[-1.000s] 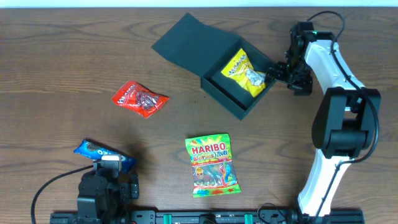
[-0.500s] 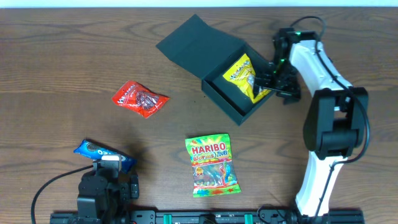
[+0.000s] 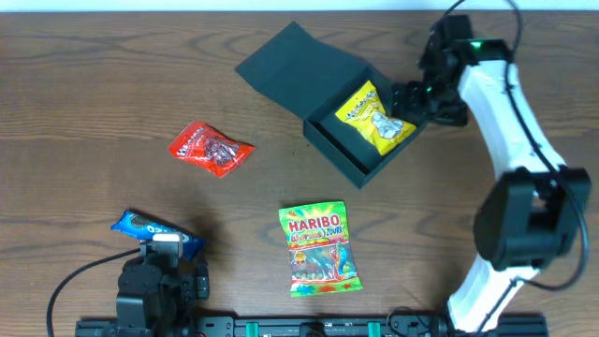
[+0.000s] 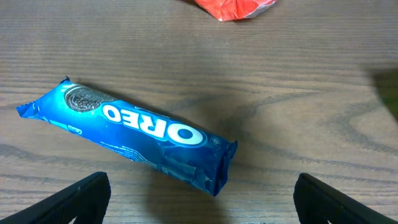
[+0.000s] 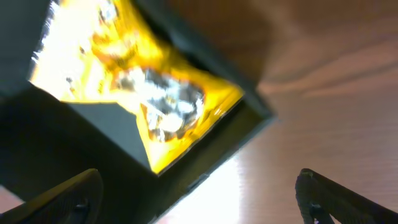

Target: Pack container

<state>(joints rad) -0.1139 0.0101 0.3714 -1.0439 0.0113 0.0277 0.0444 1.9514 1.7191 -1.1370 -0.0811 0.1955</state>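
Container position: the container (image 3: 335,150) lay on the far right part of the table (image 3: 94,75), turned corner-on like a diamond, its flap lid (image 3: 298,65) folded flat out to the upper left.
Container relative to tool: the right gripper (image 3: 406,103) stood just beside the container's right corner; whether it touched the rim could not be told. In the right wrist view the box filled only the left part of the picture, blurred.
Right gripper state: jaws spread wide, nothing between them.
Left gripper state: the left gripper (image 4: 205,200) was parked at the near left edge, well apart from the container, jaws wide and empty.
Container material and shape: matte, dark teal-black card; square, shallow, straight-walled, with a flat hinged lid.
Contents: a yellow packet (image 3: 374,117) of glossy, crinkled film with a silvery patch lay inside, tilted towards the right corner.
Other packets: a blue Oreo packet (image 4: 130,134), long and smooth, lay just ahead of the left gripper; a red packet (image 3: 211,148), crumpled, lay left of the container; a Haribo bag (image 3: 318,248), flat and rectangular, lay nearer than the container.
Table surface: brown wood grain.
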